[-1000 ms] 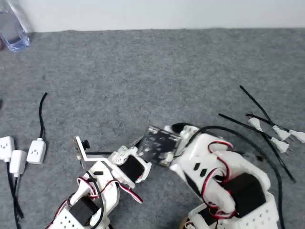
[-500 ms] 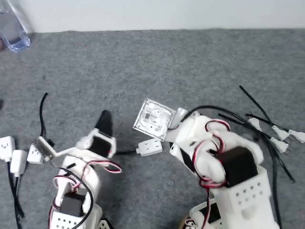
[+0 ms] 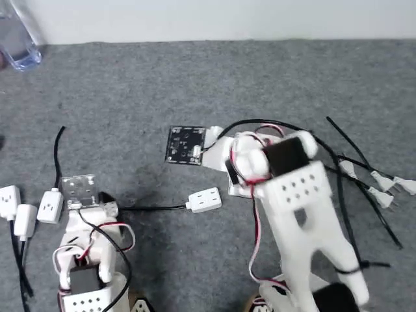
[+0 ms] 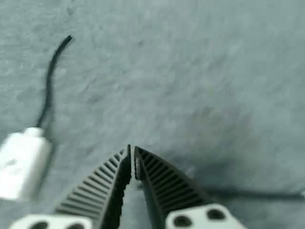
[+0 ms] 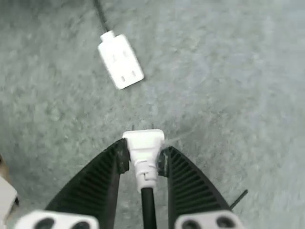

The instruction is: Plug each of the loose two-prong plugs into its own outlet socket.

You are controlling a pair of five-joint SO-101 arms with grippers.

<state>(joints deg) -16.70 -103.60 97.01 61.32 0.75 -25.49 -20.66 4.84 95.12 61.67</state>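
Grey, felt-like covering ran across the table (image 3: 195,78), and the right gripper (image 5: 143,152) hung low over it, clamped on the body of a white two-prong plug (image 5: 143,138) whose black cord (image 5: 148,210) trailed back between the jaws. Just ahead of that gripper and a little to one side lay a white outlet socket (image 5: 120,67), apart from the plug and skewed to it, with dark slots showing on its upper face. Doing this step well probably meant squaring the plug to one slot pair first, turning the wrist until the prongs matched the skew, and only then pushing in a straight line. A slanted push would likely shove the light socket across the cloth rather than seat anything. Since the socket lay free on its own lead (image 5: 99,12), bracing it looked wise. The left gripper (image 4: 132,160) was the candidate: jaws almost touching, holding nothing, with another white socket (image 4: 21,164) just off to its side. More loose plugs (image 3: 383,188) lay well away from both grippers.
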